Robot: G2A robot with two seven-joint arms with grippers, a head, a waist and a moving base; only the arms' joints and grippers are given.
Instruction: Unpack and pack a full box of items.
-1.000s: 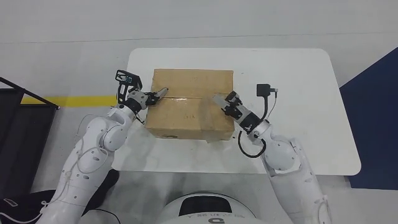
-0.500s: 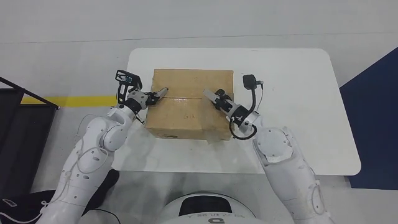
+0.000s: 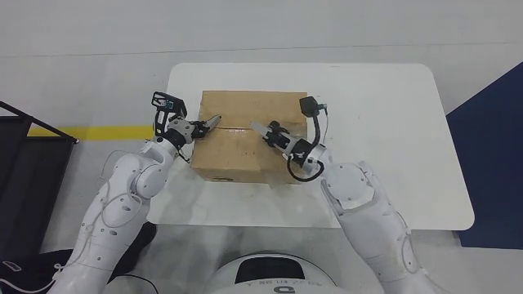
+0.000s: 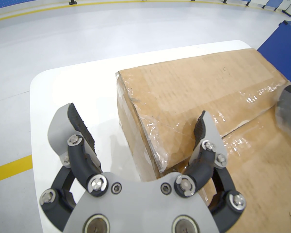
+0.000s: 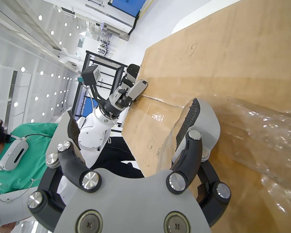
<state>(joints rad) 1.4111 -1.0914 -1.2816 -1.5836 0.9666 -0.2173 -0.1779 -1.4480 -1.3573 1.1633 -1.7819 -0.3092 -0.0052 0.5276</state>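
Note:
A closed cardboard box (image 3: 245, 143) sits on the white table (image 3: 384, 131), with clear tape (image 4: 247, 98) along its top seam. My left gripper (image 3: 211, 122) is at the box's left end by the seam. In the left wrist view it (image 4: 138, 124) is open and straddles the box's top edge, one finger over the lid and one over the table. My right gripper (image 3: 261, 128) hovers over the middle of the lid near the seam. In its own view it (image 5: 133, 122) is open, one finger (image 5: 203, 122) low over the glossy tape (image 5: 257, 127), holding nothing.
The table has free room to the right of the box and behind it. A black rack (image 3: 24, 155) stands on the floor at the left, beside a yellow floor line (image 3: 90, 132). A blue panel (image 3: 498, 155) stands at the right.
My right gripper has moved left across the lid, from the box's right edge to near the middle of the seam. The left arm and the box have stayed put.

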